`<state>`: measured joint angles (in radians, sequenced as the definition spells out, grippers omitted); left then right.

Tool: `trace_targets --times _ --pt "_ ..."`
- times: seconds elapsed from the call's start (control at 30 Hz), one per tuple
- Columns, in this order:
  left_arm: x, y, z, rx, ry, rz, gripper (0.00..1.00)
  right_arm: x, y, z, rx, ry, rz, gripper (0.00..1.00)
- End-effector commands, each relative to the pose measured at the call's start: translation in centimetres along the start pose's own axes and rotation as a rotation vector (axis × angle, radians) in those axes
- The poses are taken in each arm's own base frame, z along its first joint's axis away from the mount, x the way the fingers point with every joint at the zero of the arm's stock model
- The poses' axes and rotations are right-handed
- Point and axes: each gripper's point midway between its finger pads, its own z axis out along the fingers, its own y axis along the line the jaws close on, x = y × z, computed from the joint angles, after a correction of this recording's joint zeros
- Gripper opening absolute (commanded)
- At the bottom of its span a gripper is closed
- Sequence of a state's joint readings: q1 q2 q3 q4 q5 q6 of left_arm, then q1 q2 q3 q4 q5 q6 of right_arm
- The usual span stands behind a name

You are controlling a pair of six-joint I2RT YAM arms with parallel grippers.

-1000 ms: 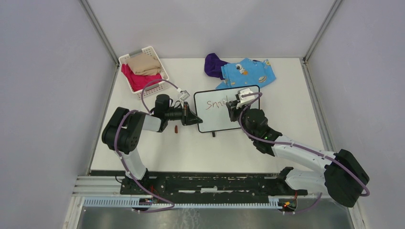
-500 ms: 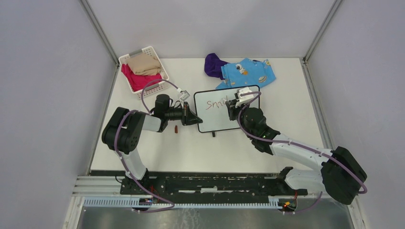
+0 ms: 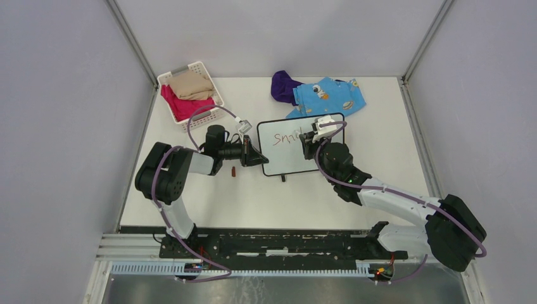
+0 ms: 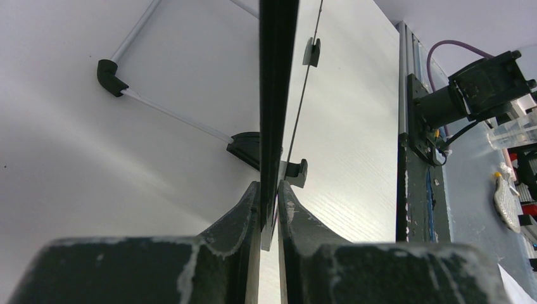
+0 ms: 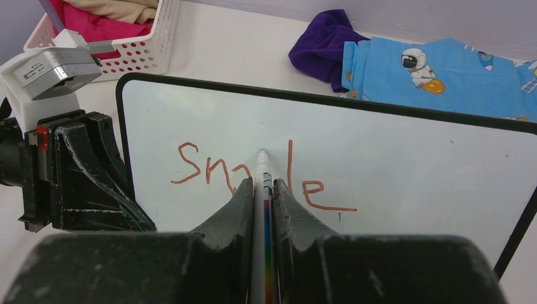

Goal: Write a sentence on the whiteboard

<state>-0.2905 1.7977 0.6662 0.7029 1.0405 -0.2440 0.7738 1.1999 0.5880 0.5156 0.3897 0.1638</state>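
Left hand [image 4: 270,190]: mine, clenched on the whiteboard [image 5: 411,152] at its left edge, frame pinched between my fingers.
Right hand [image 5: 263,190]: grasping a marker [image 5: 263,168], tip touching the board.
Whiteboard: mid-counter [image 3: 253,196], just near of the blue cloth [image 3: 329,96].
Sentence [image 5: 290,166]: only "Smile" so far, reddish-brown, around the marker tip.

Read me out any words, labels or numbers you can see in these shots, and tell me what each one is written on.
"Smile": reddish-brown handwriting on the whiteboard; its third letter is partly hidden behind the marker in the right wrist view.
Blue cloth: printed spaceman pictures only, no words that can be read.
Nothing else legible in any view.
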Motion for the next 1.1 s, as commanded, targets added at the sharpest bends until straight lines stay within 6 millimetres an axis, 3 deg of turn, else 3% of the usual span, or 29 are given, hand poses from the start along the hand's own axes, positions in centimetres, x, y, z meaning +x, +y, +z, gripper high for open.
trace_targets --times 0.0,0.27,0.4,0.5,0.7,0.87,1.07 --pt "0.2 1.5 0.0 -0.082 0.009 0.022 0.02 -1.9 -0.5 0.1 0.021 -0.051 0.027 0.00" --pt "0.2 1.5 0.0 -0.082 0.009 0.022 0.02 -5.6 1.5 -1.4 -0.110 -0.140 0.081 0.00" --pt "0.1 1.5 0.0 -0.082 0.008 0.021 0.02 -6.8 0.5 -2.5 -0.077 -0.169 0.086 0.00" --pt "0.1 1.6 0.1 -0.083 0.007 0.022 0.02 -5.9 -1.8 -3.4 0.026 -0.161 0.073 0.00" --pt "0.1 1.6 0.1 -0.084 0.007 0.021 0.02 -1.9 -6.4 -5.2 0.203 -0.110 0.071 0.00" --pt "0.1 1.6 0.1 -0.082 0.008 0.017 0.02 0.1 -7.3 -5.4 0.212 -0.077 0.078 0.00" --pt "0.2 1.6 0.1 -0.083 0.012 0.014 0.02 -0.3 -6.8 -4.9 0.175 -0.096 0.089 0.00"
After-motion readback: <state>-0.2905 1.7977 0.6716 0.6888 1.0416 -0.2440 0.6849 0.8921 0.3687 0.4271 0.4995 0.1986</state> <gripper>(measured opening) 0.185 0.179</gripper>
